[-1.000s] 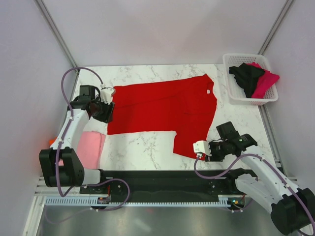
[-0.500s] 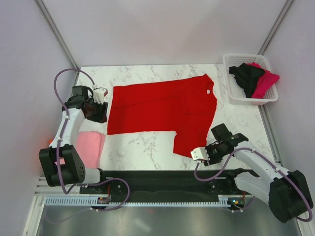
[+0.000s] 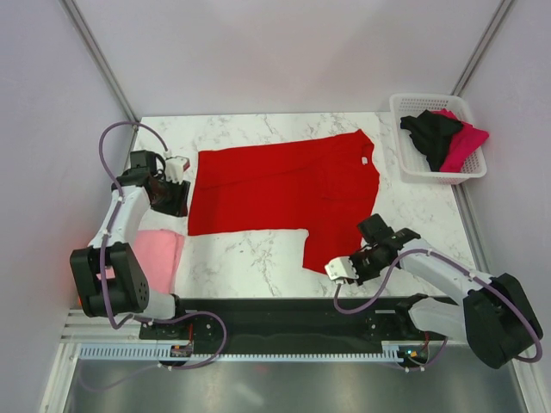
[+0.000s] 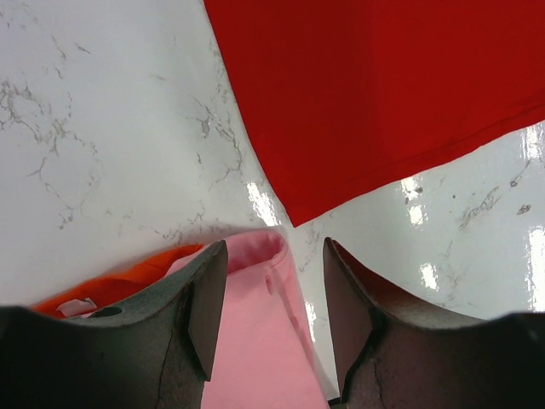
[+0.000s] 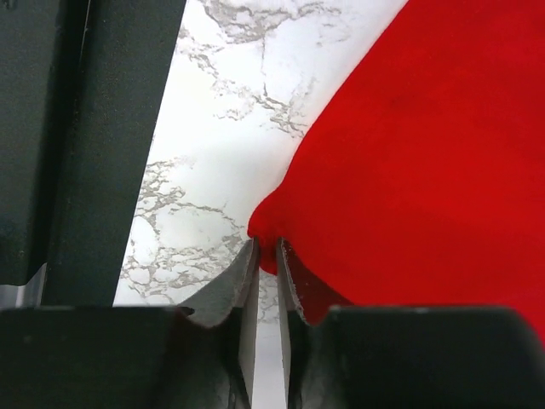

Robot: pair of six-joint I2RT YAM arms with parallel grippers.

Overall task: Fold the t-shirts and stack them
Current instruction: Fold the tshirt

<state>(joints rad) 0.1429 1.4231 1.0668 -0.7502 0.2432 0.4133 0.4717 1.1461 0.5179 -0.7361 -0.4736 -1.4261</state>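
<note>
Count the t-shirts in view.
5: red shirt spread mid-table; pink shirt at the left near edge, orange shirt showing at its edge; black shirt and magenta shirt in the basket. More may lie hidden.

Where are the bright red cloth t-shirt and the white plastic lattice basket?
bright red cloth t-shirt [image 3: 284, 185], top external view, middle of body.
white plastic lattice basket [image 3: 402, 138], top external view, left wall.

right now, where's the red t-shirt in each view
top external: red t-shirt spread flat across mid-table.
left wrist: upper right, one corner pointing down.
right wrist: fills the right side.
shared landmark: the white marble table under it.
</note>
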